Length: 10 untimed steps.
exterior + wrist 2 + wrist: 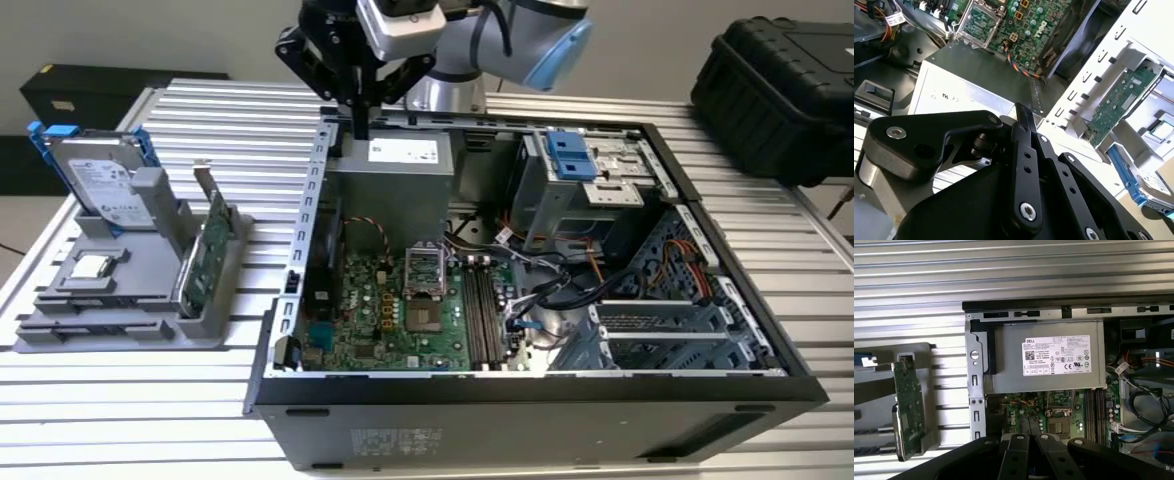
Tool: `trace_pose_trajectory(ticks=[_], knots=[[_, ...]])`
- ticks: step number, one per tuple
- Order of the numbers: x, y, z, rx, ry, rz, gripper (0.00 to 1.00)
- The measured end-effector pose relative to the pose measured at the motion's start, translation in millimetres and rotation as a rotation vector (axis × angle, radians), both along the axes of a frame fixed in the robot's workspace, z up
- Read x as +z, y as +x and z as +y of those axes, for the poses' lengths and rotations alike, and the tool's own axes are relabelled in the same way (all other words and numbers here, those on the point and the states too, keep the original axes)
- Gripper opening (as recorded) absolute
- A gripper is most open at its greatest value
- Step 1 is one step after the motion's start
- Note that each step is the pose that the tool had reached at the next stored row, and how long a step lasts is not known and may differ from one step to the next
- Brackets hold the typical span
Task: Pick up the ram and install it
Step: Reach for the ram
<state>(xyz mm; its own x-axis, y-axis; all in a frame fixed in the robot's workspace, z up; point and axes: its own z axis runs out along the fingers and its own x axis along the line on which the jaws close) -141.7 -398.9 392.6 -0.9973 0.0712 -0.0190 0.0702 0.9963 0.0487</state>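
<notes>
Arm pose: the UR arm (514,40) reaches in from the far side of the slatted aluminium table (200,120), wrist bent so the gripper (360,128) points straight down. It hangs over the far corner of the open PC case (320,200), on the exterior view's left, above the edge of the power supply (400,165). The tips are about level with the case rim.

End effector: in the second wrist view the gripper (1020,116) has both fingers (1026,150) pressed together, meeting in one thin line at the tips.

Ram (1030,471): in the first wrist view a sliver of blue sits between the two finger links. This is something seen beyond the links, not the ram; the closed fingers hold nothing. In the exterior view a narrow dark strip runs straight down at the fingertips. That is fingers alone.

Position: the ram is in the grey fixture outside the case, well apart from the memory slots (487,310). These run near-to-far on the motherboard (374,310), beside the CPU socket (424,272).

Also noted: the grey fixture (120,290) outside the case carries a hard drive with blue rails (100,180) and an upright green card (207,255).
</notes>
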Motion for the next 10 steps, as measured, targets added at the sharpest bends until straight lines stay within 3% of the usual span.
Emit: trace_pose_trajectory(ticks=[10], knots=[[0.0,-8.3,0.0,0.000,-0.0001,0.0000,0.00]])
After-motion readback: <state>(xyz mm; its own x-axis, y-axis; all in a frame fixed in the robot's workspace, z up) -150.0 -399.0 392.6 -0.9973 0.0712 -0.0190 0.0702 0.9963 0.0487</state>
